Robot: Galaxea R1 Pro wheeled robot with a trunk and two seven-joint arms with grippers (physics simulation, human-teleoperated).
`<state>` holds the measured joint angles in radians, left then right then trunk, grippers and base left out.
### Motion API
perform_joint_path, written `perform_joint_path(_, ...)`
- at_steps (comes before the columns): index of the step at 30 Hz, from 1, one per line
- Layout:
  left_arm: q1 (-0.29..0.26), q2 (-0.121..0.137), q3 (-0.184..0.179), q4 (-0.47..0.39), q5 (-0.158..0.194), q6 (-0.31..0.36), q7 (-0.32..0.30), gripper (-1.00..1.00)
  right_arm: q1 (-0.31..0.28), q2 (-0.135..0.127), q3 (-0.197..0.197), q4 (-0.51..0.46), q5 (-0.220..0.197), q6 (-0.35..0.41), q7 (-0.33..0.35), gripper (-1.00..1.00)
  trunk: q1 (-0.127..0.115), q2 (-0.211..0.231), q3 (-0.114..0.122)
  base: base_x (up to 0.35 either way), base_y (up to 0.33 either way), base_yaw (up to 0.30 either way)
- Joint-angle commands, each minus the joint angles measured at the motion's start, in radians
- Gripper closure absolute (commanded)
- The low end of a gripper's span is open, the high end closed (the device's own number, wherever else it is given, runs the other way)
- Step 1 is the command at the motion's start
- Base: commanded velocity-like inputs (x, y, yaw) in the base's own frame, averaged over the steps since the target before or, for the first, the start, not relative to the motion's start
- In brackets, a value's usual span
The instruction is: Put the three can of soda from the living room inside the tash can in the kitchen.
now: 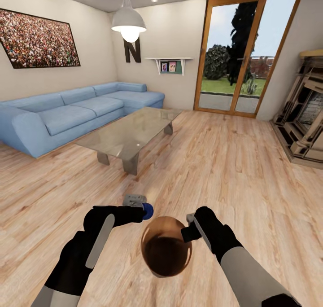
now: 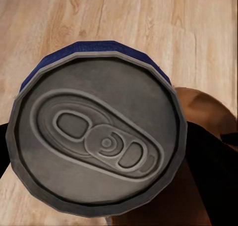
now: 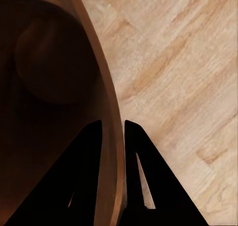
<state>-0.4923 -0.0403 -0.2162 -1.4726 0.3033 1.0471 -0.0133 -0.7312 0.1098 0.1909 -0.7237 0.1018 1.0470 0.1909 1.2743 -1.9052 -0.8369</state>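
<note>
A can of soda [image 2: 99, 141] with a grey metal top and dark blue sides sits in my left gripper [image 1: 144, 209], which is shut on it. In the head view the can [image 1: 148, 211] hangs just over the left rim of the tash can [image 1: 166, 248], a round copper-brown bin with a dark inside. My right gripper [image 3: 113, 134] is shut on the bin's rim [image 3: 106, 97], one finger inside the wall and one outside. A dim round shape [image 3: 49, 62] shows deep inside the bin; what it is I cannot tell. The bin's edge [image 2: 208, 104] also peeks from behind the can.
This is the living room with a light wood floor [image 1: 224, 172]. A glass coffee table [image 1: 130, 134] stands ahead on the left, with a long blue sofa [image 1: 67, 114] behind it. A carved fireplace [image 1: 305, 118] is at the right and a glass door [image 1: 242, 55] at the back.
</note>
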Motion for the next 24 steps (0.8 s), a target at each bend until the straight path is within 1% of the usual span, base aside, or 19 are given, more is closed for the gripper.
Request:
perform_joint_path(1, 0.0, 0.0, -0.002, 0.0, -0.001, 0.0, -0.001, 1.0, -0.008, 0.002, 0.0, 0.01, -0.003, 0.0, -0.001, 1.0, -0.004, 0.007, 0.003, 0.0, 0.0, 0.0)
perform_joint_path(6, 0.0, 0.0, -0.009, 0.001, 0.006, 0.0, 0.0, 1.0, -0.032, 0.011, 0.001, 0.045, -0.002, 0.0, -0.019, 1.0, -0.023, 0.042, 0.019, 0.0, 0.0, 0.0)
perform_joint_path(7, 0.0, -0.001, -0.01, 0.001, 0.007, 0.0, 0.0, 1.0, -0.035, 0.019, 0.001, 0.052, -0.002, 0.0, -0.031, 1.0, -0.027, 0.049, 0.022, 0.0, 0.0, 0.0)
perform_joint_path(10, 0.0, -0.001, -0.015, 0.0, 0.007, 0.0, 0.001, 1.0, -0.041, 0.031, 0.001, 0.064, -0.002, 0.0, -0.061, 1.0, -0.038, 0.07, 0.031, 0.0, 0.0, 0.0)
perform_joint_path(11, 0.0, -0.001, -0.021, 0.0, 0.008, 0.0, 0.001, 1.0, -0.049, 0.036, 0.001, 0.076, -0.002, 0.0, -0.084, 1.0, -0.042, 0.077, 0.035, 0.0, 0.0, 0.0)
perform_joint_path(13, 0.0, -0.002, -0.027, 0.001, 0.008, 0.0, 0.001, 1.0, -0.065, 0.039, 0.001, 0.107, -0.003, 0.0, -0.108, 1.0, -0.05, 0.091, 0.041, 0.0, 0.0, 0.0)
perform_joint_path(17, 0.0, -0.003, -0.033, 0.001, 0.008, 0.0, 0.002, 1.0, -0.098, 0.041, -0.002, 0.179, -0.004, 0.0, -0.132, 1.0, -0.065, 0.119, 0.053, 0.0, 0.0, 0.0)
perform_joint_path(21, 0.0, -0.009, -0.044, 0.002, 0.008, 0.0, 0.003, 1.0, -0.109, 0.041, -0.005, 0.198, -0.005, 0.0, -0.138, 1.0, -0.081, 0.147, 0.066, 0.0, 0.0, 0.0)
perform_joint_path(24, 0.0, -0.012, -0.06, 0.003, 0.007, 0.0, 0.004, 1.0, -0.114, 0.042, -0.006, 0.204, -0.007, 0.0, -0.147, 1.0, -0.092, 0.168, 0.075, 0.0, 0.0, 0.0)
